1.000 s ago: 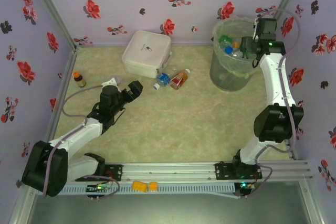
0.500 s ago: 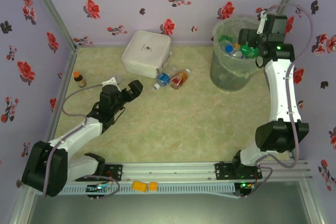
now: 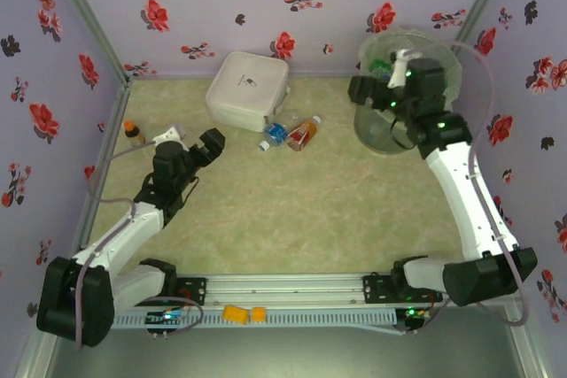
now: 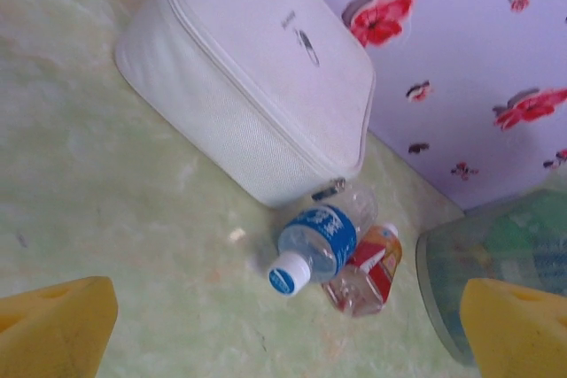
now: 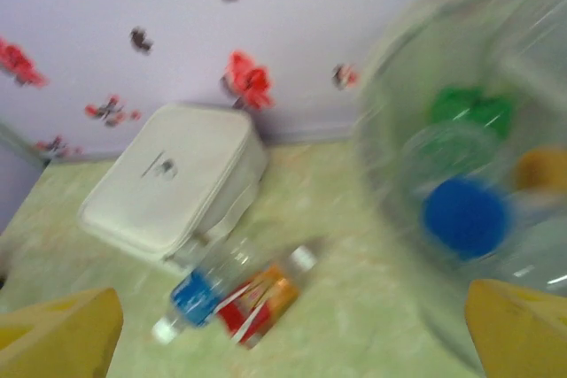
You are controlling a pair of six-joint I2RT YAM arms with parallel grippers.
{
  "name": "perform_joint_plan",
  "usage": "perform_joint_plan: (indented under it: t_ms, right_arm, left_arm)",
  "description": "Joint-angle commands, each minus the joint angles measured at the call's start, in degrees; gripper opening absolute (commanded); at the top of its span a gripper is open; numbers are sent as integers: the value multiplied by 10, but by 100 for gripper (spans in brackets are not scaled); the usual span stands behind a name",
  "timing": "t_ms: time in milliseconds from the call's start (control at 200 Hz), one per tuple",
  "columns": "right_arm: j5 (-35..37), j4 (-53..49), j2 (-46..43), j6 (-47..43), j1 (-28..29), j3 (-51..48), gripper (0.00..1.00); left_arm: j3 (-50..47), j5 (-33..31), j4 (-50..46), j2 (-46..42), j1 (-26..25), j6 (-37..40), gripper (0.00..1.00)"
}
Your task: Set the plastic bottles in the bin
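The right arm (image 3: 465, 183) has swung left from over the bin (image 3: 370, 130); the left arm (image 3: 124, 227) has shifted slightly. The left gripper (image 3: 209, 142), spread wide and empty, faces a blue bottle (image 3: 275, 135) touching a red bottle (image 3: 303, 133) beside the box (image 3: 248, 88). It should grip the blue bottle across its middle. The right gripper (image 3: 363, 91) is spread, empty. The bin holds green and blue-capped bottles (image 5: 465, 216).

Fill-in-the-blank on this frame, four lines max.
The clear bottle by the white box has a ___ label.
The orange-drink bottle beside it has a ___ label.
The bin stands in the far ___ corner.
The left gripper and right gripper are both ___.
Missing: blue; red; right; open.
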Motion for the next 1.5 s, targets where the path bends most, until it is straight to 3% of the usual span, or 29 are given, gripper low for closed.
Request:
perform_joint_plan:
  t_ms: [0,195,425,715,945,1245,1495]
  right_arm:
    - [30,31,-4,70,55,-47,100]
    - [105,52,40,130,157,-103,100]
    - [143,120,165,200,204,-113,100]
    - [151,195,327,281,208,-42,100]
    - [189,175,443,270,206,44,88]
    - [288,146,483,281,204,57,87]
    - [276,158,503,287,190,59,81]
  left_arm:
    - [0,-13,-32,-34,21,26,100]
    - [-19,-13,-85,-101,63,50,100]
    - [-46,-12,-127,-165,105,64,100]
    - [-39,1,-141,-157,109,105,100]
    - [-39,6,-144,-151,111,125,100]
    - [-32,14,-137,-138,110,124,100]
    - [-27,22,-107,-118,110,97,100]
